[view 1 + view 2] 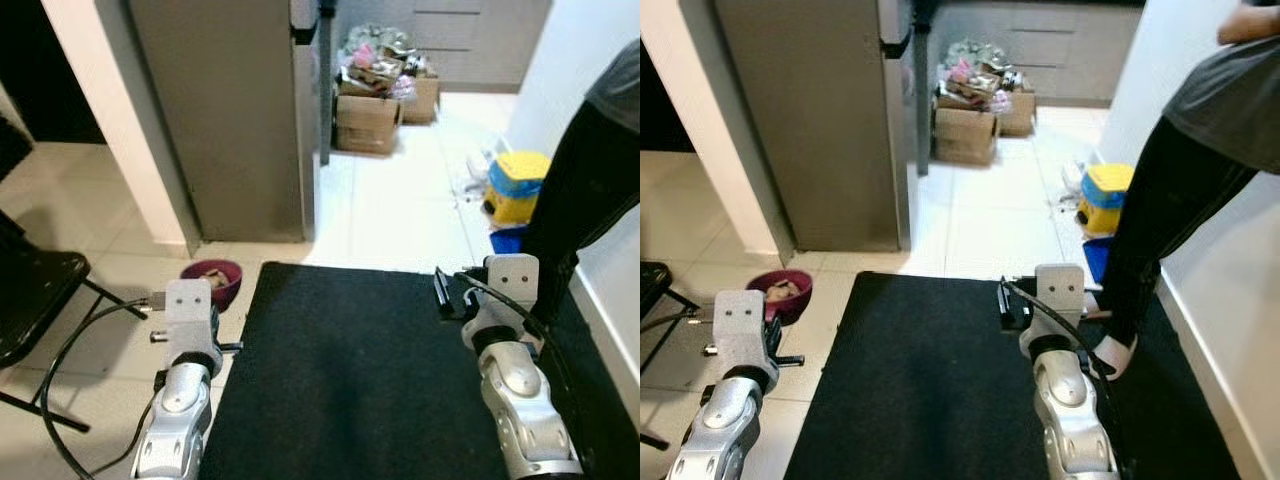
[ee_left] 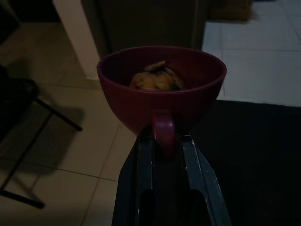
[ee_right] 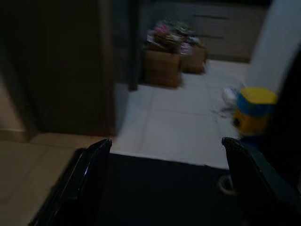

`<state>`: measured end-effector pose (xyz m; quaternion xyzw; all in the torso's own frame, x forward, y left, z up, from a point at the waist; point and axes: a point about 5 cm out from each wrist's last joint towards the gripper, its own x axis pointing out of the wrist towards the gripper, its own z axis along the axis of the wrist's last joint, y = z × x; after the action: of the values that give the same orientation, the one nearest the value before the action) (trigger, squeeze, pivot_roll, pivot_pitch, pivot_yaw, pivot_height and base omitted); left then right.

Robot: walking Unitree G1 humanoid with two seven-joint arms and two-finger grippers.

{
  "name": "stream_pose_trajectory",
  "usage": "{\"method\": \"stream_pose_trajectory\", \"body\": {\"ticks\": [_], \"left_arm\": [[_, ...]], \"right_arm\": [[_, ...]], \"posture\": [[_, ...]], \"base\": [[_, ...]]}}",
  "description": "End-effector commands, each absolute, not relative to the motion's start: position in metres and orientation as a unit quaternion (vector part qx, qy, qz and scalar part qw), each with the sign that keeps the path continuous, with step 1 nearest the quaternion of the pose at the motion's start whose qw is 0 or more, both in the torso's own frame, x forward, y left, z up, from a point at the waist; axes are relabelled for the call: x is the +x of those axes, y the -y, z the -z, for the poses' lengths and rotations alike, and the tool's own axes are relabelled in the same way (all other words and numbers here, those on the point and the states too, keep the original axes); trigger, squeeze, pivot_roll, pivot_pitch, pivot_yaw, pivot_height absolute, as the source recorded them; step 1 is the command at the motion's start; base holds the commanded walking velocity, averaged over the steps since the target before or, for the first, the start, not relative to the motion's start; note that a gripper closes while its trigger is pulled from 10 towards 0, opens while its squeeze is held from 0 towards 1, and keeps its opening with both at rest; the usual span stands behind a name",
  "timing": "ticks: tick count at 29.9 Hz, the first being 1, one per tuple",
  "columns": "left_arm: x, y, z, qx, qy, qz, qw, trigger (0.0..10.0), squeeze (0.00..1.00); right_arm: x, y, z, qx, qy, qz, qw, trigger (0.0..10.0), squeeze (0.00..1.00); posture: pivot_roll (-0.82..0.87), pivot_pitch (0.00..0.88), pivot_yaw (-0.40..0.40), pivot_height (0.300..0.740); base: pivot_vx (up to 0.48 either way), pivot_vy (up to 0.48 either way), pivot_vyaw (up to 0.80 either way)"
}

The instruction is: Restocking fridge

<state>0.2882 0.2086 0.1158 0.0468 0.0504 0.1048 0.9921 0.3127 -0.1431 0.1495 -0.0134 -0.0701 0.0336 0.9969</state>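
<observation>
A tall grey fridge point(image 1: 230, 110) stands ahead on the left with its door closed. My left gripper point(image 2: 163, 137) is shut on the handle of a maroon bowl point(image 2: 162, 89) that has some food inside. In the eye views this bowl point(image 1: 211, 279) hangs low in front of my left wrist, near the fridge's foot. My right gripper point(image 3: 164, 150) is open with nothing between its fingers point(image 3: 87, 165), and it is held over the black mat point(image 1: 350, 370).
A person in black trousers point(image 1: 575, 200) stands close on the right, on the mat's edge. A yellow and blue container point(image 1: 517, 187) sits on the tiles beyond. Cardboard boxes point(image 1: 367, 120) full of clutter stand past the fridge. A black chair point(image 1: 30, 300) is at my left.
</observation>
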Motion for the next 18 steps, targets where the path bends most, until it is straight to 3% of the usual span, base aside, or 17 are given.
{"method": "stream_pose_trajectory", "body": {"ticks": [1, 9, 18], "left_arm": [[0.286, -0.212, -0.119, 0.059, -0.038, -0.108, 0.992, 10.0, 0.00], [0.279, -0.211, -0.111, 0.077, -0.032, -0.111, 0.990, 10.0, 0.00], [0.263, -0.206, -0.100, 0.068, -0.024, -0.109, 0.991, 10.0, 0.00]], "right_arm": [[0.312, 0.139, -0.141, -0.018, 0.053, -0.047, 0.997, 10.0, 0.00], [0.306, 0.124, -0.124, -0.013, 0.037, -0.092, 0.995, 10.0, 0.00], [0.288, 0.126, -0.085, -0.031, -0.016, -0.097, 0.995, 10.0, 0.00]], "posture": [[-0.08, 0.137, 0.015, 0.710], [-0.08, 0.141, 0.010, 0.710], [-0.08, 0.142, 0.003, 0.710]], "base": [[0.000, 0.000, 0.00], [0.000, 0.000, 0.00], [0.000, 0.000, 0.00]]}}
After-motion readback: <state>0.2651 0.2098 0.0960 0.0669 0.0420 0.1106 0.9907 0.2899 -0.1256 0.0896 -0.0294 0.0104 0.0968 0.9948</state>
